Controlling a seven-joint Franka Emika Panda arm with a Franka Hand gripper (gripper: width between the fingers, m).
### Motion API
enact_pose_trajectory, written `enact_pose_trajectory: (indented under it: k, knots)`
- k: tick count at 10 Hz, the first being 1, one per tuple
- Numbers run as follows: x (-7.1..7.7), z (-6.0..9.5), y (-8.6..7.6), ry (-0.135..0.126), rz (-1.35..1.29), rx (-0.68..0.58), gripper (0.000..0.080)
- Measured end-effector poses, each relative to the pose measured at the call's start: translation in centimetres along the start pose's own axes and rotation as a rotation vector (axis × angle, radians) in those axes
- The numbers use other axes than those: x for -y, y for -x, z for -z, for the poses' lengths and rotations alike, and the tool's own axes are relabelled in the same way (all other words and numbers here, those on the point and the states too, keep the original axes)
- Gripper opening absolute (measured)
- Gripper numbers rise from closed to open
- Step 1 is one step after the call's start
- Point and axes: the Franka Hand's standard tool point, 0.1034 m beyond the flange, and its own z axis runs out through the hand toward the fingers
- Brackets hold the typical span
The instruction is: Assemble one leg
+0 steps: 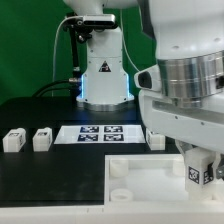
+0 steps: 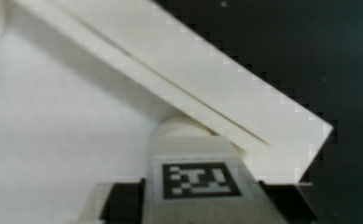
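Note:
My gripper [image 1: 199,176] is shut on a leg [image 1: 195,169], a small white block with a black-and-white tag. It holds the leg low over the right part of the large white panel [image 1: 140,172]. In the wrist view the leg [image 2: 196,150] sits between the two dark fingers [image 2: 132,202], tag facing the camera, and my gripper [image 2: 203,206] is close above the panel [image 2: 71,120] at its raised edge. Whether the leg touches the panel is hidden. Two more legs [image 1: 13,141] [image 1: 42,139] lie at the exterior view's left, and a third [image 1: 156,140] lies behind the panel.
The marker board [image 1: 100,133] lies flat on the black table behind the panel. The robot base [image 1: 103,75] stands at the back with cables beside it. The arm's wide wrist [image 1: 190,70] fills the exterior view's right.

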Motion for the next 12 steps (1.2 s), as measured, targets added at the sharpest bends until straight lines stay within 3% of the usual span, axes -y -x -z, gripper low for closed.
enact_pose_trajectory:
  k: [1, 3, 6, 7, 8, 9, 10, 12]
  knots:
    - [0.08, -0.05, -0.06, -0.015, -0.166, 0.030, 0.0295]
    - [0.15, -0.05, -0.12, -0.016, -0.352, 0.044, 0.0295]
    - [0.11, -0.09, -0.07, -0.015, -0.368, 0.044, 0.0294]
    - [0.11, -0.10, -0.07, -0.015, -0.329, 0.043, 0.0477]
    - [0.09, -0.11, -0.04, -0.015, -0.328, 0.044, 0.0590]
    - [-0.10, -0.03, 0.23, -0.003, -0.142, 0.037, 0.0590]
    - [-0.15, 0.22, 0.64, 0.006, 0.011, 0.037, 0.0638]
    - [-0.28, 0.00, 0.22, 0.004, 0.190, 0.034, 0.0647]
